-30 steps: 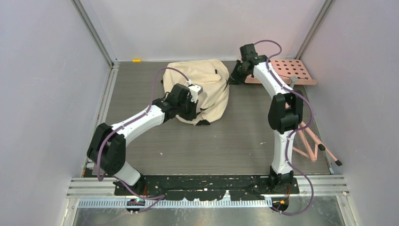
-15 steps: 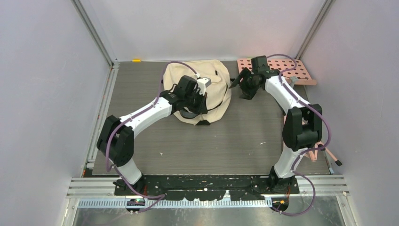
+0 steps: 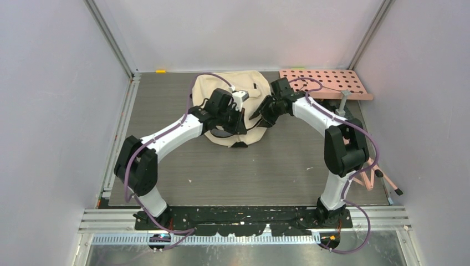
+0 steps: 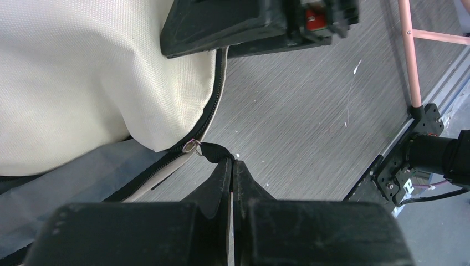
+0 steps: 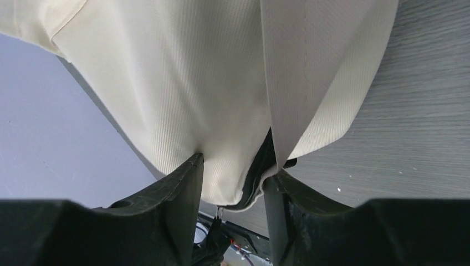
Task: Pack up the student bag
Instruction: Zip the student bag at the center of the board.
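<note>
Bag (image 3: 256, 83): soft cream fabric, slumped in a heap at the far middle of the desk (image 3: 249, 166), between the two arms. We judge it light for its size but floppy. It will sag and fold wherever it's lifted and it has no stiff edge to push on. Cloth looks grippy enough, not fragile. The best holds are the zipper pull (image 4: 213, 151) for running the zipper (image 4: 213, 105), and a fold of fabric beside the zipper line to brace against that pull. The straps are mostly hidden, so we skip them.

Left gripper (image 4: 233, 162): jaws fully closed, tips pinching the black zipper pull at the bag's near edge, low over the desk.

Right gripper (image 5: 234, 169): jaws about half apart, straddling a fold of the bag's edge at the zipper seam. Fabric meets both fingers (image 5: 185, 188), but we can't say it's clamped. It looks more like a loose straddle than a firm pinch.
</note>
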### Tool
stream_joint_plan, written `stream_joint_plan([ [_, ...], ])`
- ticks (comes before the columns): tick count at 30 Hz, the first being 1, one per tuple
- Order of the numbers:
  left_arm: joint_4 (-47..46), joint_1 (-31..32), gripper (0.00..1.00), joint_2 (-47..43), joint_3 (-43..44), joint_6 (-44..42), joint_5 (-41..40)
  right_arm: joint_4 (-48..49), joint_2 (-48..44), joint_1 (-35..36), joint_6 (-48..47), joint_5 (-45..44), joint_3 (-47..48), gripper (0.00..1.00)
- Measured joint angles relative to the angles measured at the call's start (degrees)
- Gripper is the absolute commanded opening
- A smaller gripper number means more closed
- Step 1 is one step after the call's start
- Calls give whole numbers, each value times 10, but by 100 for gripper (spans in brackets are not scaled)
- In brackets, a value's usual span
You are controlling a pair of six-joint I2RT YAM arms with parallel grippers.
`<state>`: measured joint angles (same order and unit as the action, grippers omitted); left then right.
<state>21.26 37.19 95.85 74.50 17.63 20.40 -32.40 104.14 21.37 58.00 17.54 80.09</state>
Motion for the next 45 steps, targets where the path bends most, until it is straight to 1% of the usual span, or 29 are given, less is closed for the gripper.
stream_joint_plan([
  [3, 0, 0, 0, 0, 0, -1, -1, 0, 22, 3, 5, 4, 9, 43],
  [5, 0, 0, 0, -1, -1, -2, -5, 0, 28, 3, 6, 4, 10, 35],
  [6, 0, 0, 0, -1, -1, -2, -7, -2, 28, 3, 5, 2, 11, 26],
  [7, 0, 0, 0, -2, -2, -2, -8, -4, 28, 3, 3, 1, 12, 21],
  [8, 0, 0, 0, -3, -2, -2, -9, -7, 28, 3, 0, -2, 15, 11],
  [9, 0, 0, 0, -5, -4, -3, -9, -12, 29, 3, -3, -5, 19, 4],
  [11, 0, 0, 0, -10, -9, -6, -13, -22, 29, 3, -11, -13, 27, 1],
  [15, 1, 0, 0, -18, -23, -24, -32, -40, 29, 3, -26, -29, 46, 1],
  [20, 6, 0, 0, -29, -52, -47, -86, -57, 28, -6, -46, -50, 58, 0],
  [26, -9, -8, 0, -38, -78, -48, -130, -77, 18, -19, -71, -50, 58, 1],
  [35, -44, -18, 0, -65, -111, -43, -154, -83, 12, -34, -97, -44, 58, 1],
  [42, -44, -31, 0, -84, -115, -41, -168, -85, 12, -35, -113, -47, 64, 0],
  [45, -44, -35, 0, -94, -115, -42, -158, -87, 11, -35, -119, -47, 68, 1],
])
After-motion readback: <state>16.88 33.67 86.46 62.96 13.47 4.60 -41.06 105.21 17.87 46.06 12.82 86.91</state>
